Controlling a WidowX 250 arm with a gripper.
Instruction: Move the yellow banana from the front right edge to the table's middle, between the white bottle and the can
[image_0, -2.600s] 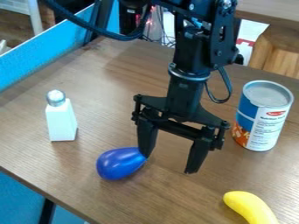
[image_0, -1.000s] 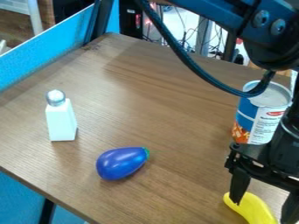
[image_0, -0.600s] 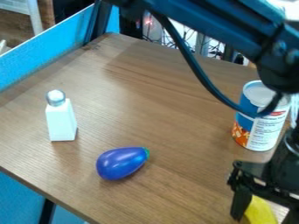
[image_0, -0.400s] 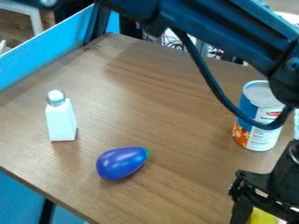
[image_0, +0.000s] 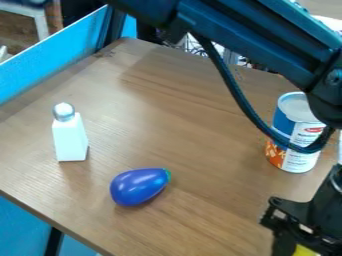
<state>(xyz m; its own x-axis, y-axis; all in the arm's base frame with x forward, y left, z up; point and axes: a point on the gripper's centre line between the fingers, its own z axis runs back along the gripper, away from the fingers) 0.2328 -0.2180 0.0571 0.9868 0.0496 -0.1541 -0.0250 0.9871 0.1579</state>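
Slanting across the upper right of the camera view, a dark blue robot arm (image_0: 250, 42) runs from the top edge to the right edge. Its gripper (image_0: 297, 225) hangs at the lower right corner, partly cut off by the frame. A small patch of a yellow banana (image_0: 304, 251) shows at the bottom edge, right at the gripper. How far the gripper is open, and whether it has hold of the banana, I cannot tell.

Above the gripper, near the right edge, a tall food can (image_0: 297, 129) with a blue, white and orange label stands upright. A thick black cable (image_0: 237, 95) loops down from the arm and passes in front of the can. Part of the arm also covers the can's upper right side.

A glossy purple-blue toy eggplant (image_0: 139, 187) with a green tip lies on its side, left of the gripper and well apart from it. Farther left, a white shaker bottle (image_0: 69, 137) with a silver cap stands upright, near the tabletop's left front edge.

A broad stretch of the brown wooden tabletop (image_0: 187, 125) lies between the eggplant and the can. A bright blue panel (image_0: 53, 62) borders its far left side.
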